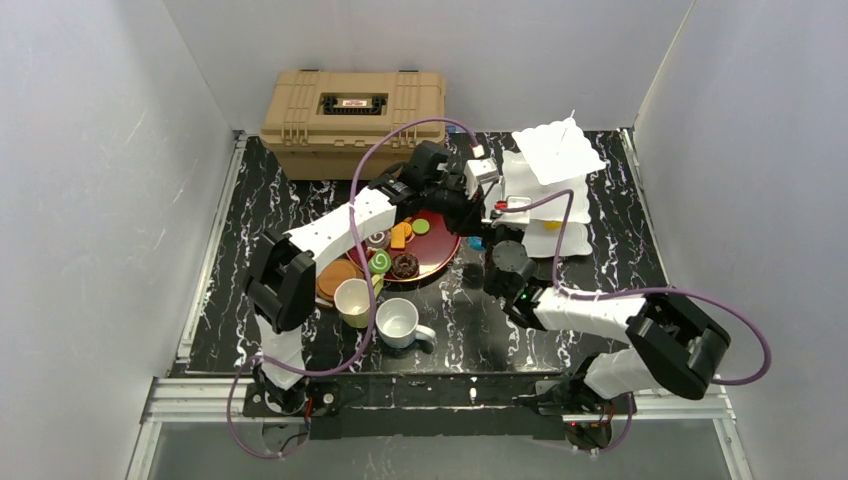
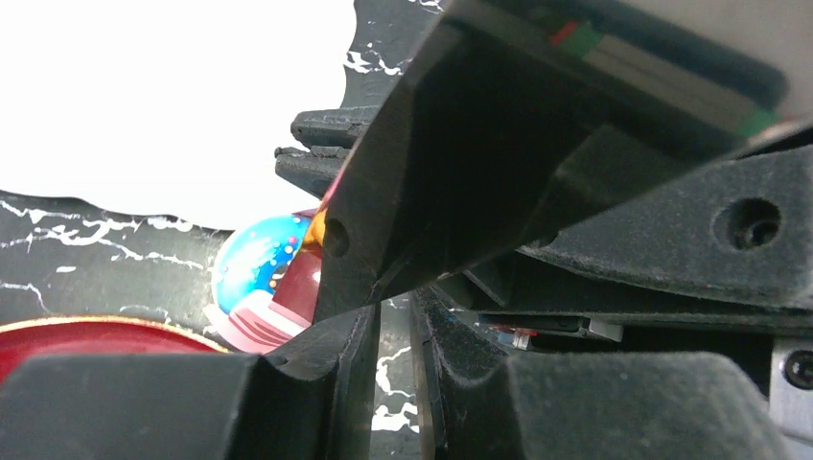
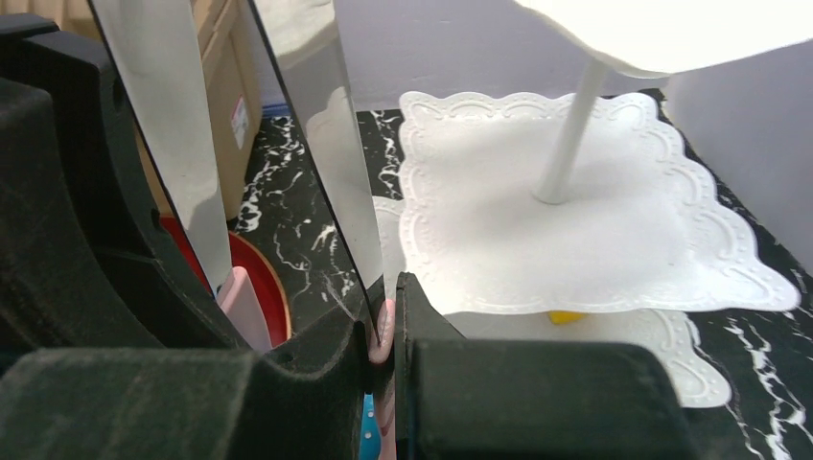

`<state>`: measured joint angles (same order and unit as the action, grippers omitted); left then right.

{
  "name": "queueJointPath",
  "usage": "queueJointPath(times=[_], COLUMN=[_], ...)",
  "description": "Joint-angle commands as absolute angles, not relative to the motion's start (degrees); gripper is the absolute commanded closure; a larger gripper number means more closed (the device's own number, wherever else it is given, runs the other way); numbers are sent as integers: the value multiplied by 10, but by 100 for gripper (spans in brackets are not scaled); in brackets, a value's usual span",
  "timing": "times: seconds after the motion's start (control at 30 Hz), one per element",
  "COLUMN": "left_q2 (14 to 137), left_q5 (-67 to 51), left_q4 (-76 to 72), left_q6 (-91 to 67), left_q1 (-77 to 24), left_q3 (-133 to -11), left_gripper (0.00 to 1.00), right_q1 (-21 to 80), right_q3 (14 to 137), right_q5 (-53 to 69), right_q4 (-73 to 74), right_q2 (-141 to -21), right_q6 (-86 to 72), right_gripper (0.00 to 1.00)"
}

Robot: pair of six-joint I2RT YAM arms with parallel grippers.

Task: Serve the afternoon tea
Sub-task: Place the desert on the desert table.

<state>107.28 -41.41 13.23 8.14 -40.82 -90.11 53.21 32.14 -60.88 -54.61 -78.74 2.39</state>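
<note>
Down at the 6 o'clock edge of the table (image 1: 470,325), closest to the arm bases, is the white mug (image 1: 398,322) with its handle pointing to 3. The yellow mug (image 1: 352,300) is just beside it at 10 o'clock. A brown coaster (image 1: 336,277) sits right past that, half under the left arm.

Next out is the red plate (image 1: 446,250), which has most of the pastries: a chocolate donut (image 1: 405,265), a green swirl roll (image 1: 381,262) and a few orange and green bits. The blue donut (image 2: 254,257) is off the plate at its 3 o'clock, held up in the tongs. The tongs' pink tips are up against it.

The right gripper (image 3: 388,309) hangs over that spot, pinching the tongs (image 3: 321,144), blades pointing away. The left gripper (image 2: 393,321) is at the plate's 3 o'clock. Its fingers are nearly pressed together with only a thin slit, and I can't see anything in it.

The white tiered stand (image 1: 545,190) is at 3 o'clock from the plate, with a small yellow piece (image 3: 566,316) on its bottom tier. The toolbox (image 1: 350,110) is way back at 12.
</note>
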Motion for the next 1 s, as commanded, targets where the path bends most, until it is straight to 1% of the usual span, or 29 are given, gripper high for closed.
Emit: queueJointPath(times=[0.0, 0.3, 0.47, 0.7, 0.97], left_q2=[1098, 1142, 1162, 1194, 1209], left_q5=[-400, -385, -377, -361, -345], left_q4=[84, 87, 84, 80, 74], left_q6=[99, 110, 113, 121, 133], left_q1=[-430, -460, -472, -475, -475], left_q3=[-950, -992, -1012, -1044, -1047], left_gripper=[82, 82, 83, 83, 83], right_q1=[560, 555, 529, 482, 443], right_q3=[309, 257, 230, 213, 195], right_q5=[-551, -568, -554, -513, -486], right_q4=[-566, -564, -581, -626, -699], right_q2=[-745, -690, -680, -714, -763], right_q6=[26, 40, 34, 23, 18], right_gripper=[94, 93, 93, 94, 97])
